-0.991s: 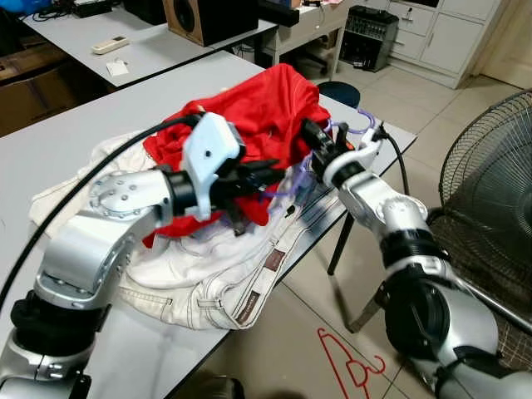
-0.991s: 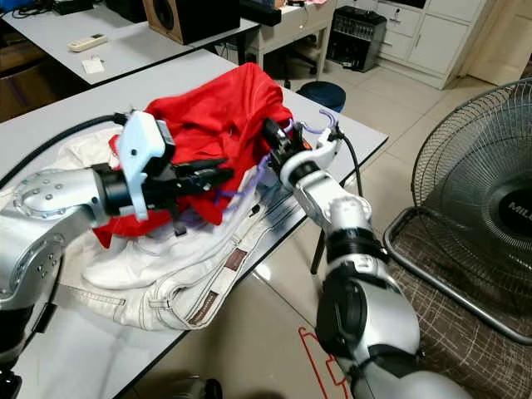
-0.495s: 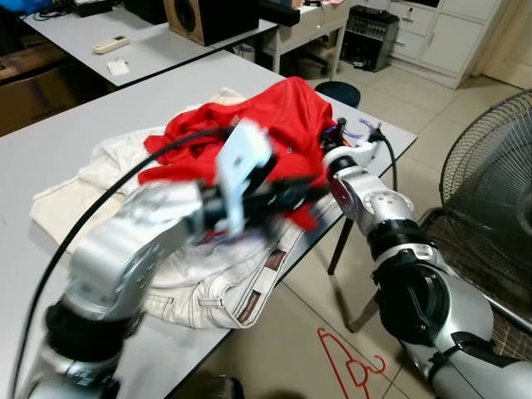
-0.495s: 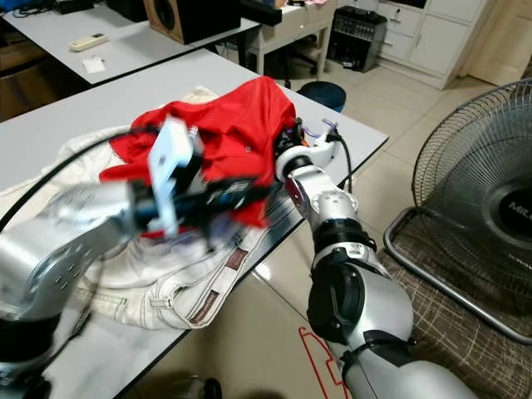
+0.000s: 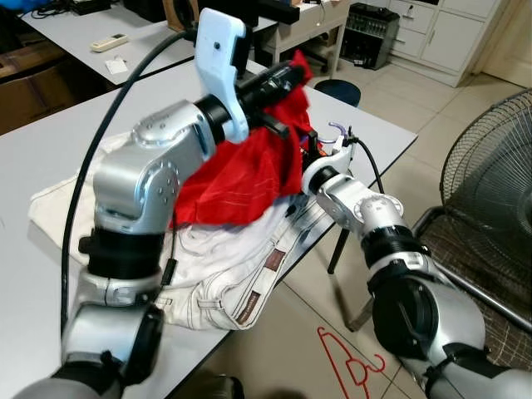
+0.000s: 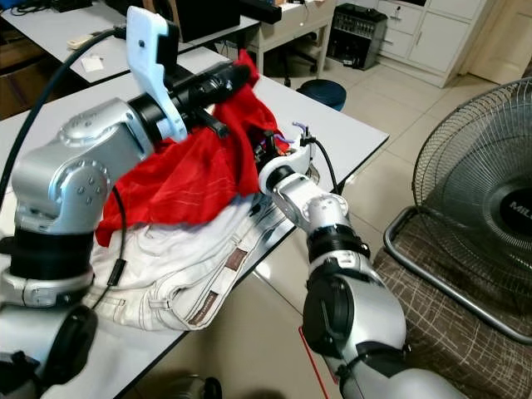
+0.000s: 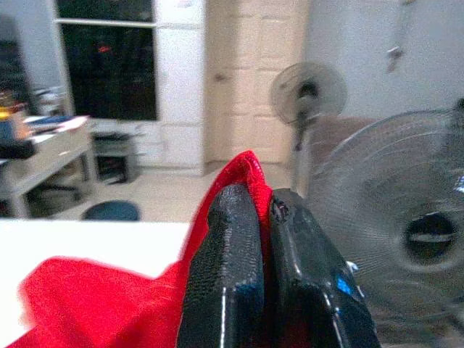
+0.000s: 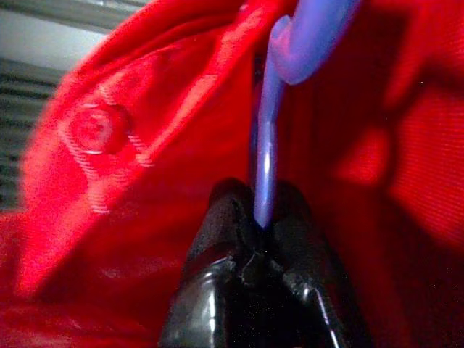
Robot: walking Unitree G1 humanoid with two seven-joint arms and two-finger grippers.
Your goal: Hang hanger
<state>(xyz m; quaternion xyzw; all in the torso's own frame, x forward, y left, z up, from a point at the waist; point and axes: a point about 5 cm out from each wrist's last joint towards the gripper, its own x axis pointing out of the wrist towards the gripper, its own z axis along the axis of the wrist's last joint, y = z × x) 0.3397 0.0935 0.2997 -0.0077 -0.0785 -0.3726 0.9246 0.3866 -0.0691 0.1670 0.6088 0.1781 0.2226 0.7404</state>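
A red shirt [image 5: 241, 170] hangs lifted off the grey table [image 5: 50, 150]. My left gripper [image 5: 289, 76] is raised above the table and shut on the shirt's upper edge; in the left wrist view its fingers [image 7: 232, 246] pinch red cloth. My right gripper [image 5: 309, 155] is at the shirt's right side, partly hidden by the cloth. It is shut on a translucent purple hanger [image 8: 270, 130] that runs up inside the red fabric. The hanger's hook [image 6: 298, 126] pokes out beside the right wrist.
White trousers [image 5: 220, 270] lie spread under the shirt, reaching the table's front edge. A standing fan [image 5: 490, 166] is close on the right. A red hanger [image 5: 349, 362] lies on the floor. A dark stool [image 5: 339, 88] stands behind the table.
My left arm has swung up and lifted the red shirt off the white trousers. My right gripper with the purple hanger has moved left, in under the shirt's edge.
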